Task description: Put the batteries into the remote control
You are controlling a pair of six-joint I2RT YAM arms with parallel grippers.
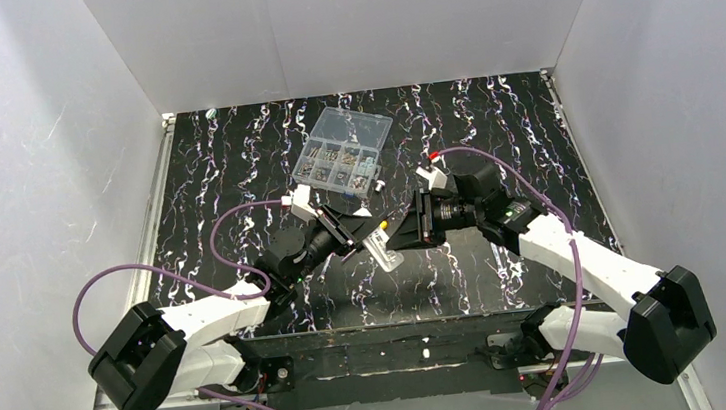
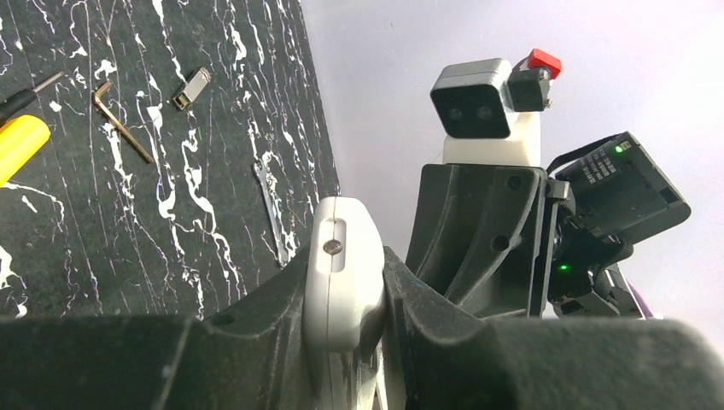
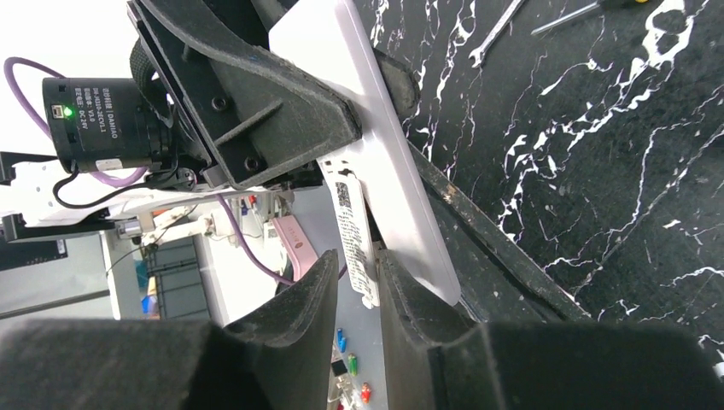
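Remote control [image 1: 384,250] sits clamped in your left gripper [image 2: 344,295], long axis 11-to-5 o'clock (top view); right gripper [image 3: 357,282], at its 3 o'clock, straddles it slightly parted, grip unclear.

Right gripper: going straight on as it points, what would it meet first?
The remote, clamped in the left gripper; a labelled white part of it seems to lie between the fingertips of the right gripper, so almost at once. Depth is unclear.
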